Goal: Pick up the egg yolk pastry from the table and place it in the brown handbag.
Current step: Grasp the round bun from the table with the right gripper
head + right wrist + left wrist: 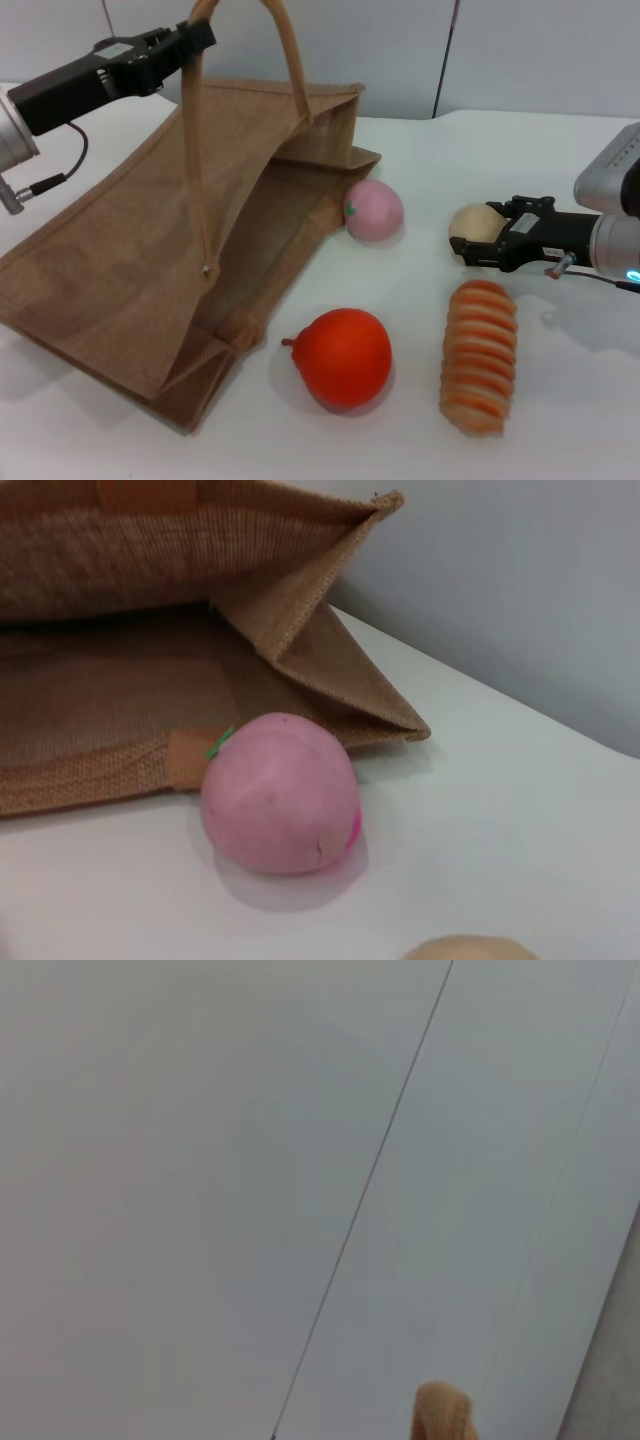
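Holding the brown handbag (150, 270) open is the left tool (192, 38), which is clamped on one of the bag's light handles (195, 150) and lifts that side up, so the mouth gapes toward the right. The egg yolk pastry (474, 224) sits at the right side of the counter (560, 400), at the tip of the right tool (478, 240), whose dark fingers lie around its near side; whether they already press on it I cannot tell, and it looks to rest on the counter.

To do this grasp well, the fingers should close gently across the widest part of the soft bun, just enough to hold without denting it. The lift should go straight up first, since the striped bread roll (479, 355) lies just in front and the pink ball (373, 210) sits between the pastry and the bag's mouth, right at its edge. Carrying the pastry over that ball, not past it, seems safest.
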You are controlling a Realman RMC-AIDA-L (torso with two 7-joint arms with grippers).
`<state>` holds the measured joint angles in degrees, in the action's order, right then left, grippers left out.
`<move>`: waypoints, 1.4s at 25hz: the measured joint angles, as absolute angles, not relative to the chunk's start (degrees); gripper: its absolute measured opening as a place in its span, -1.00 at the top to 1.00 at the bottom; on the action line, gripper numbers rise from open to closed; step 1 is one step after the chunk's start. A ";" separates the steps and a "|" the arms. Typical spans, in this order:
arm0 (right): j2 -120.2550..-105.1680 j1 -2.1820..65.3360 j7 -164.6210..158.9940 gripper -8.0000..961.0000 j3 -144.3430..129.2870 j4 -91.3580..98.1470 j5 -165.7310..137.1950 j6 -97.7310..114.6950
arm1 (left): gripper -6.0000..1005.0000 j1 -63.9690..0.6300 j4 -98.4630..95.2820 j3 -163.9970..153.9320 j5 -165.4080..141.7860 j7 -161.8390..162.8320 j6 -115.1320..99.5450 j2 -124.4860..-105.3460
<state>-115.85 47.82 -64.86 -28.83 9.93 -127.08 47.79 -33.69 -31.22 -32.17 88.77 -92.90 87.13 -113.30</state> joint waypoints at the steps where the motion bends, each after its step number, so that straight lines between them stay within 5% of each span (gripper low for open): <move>1: -115.87 47.82 -64.86 -0.69 -28.84 9.92 -127.09 47.62 | 0.72 -33.69 -31.21 -32.17 88.77 -92.90 87.11 -113.29; 35: -116.18 46.10 -61.33 -0.48 -30.38 13.96 -122.45 61.39 | 0.70 -33.61 -29.60 -32.17 88.72 -92.90 86.65 -112.31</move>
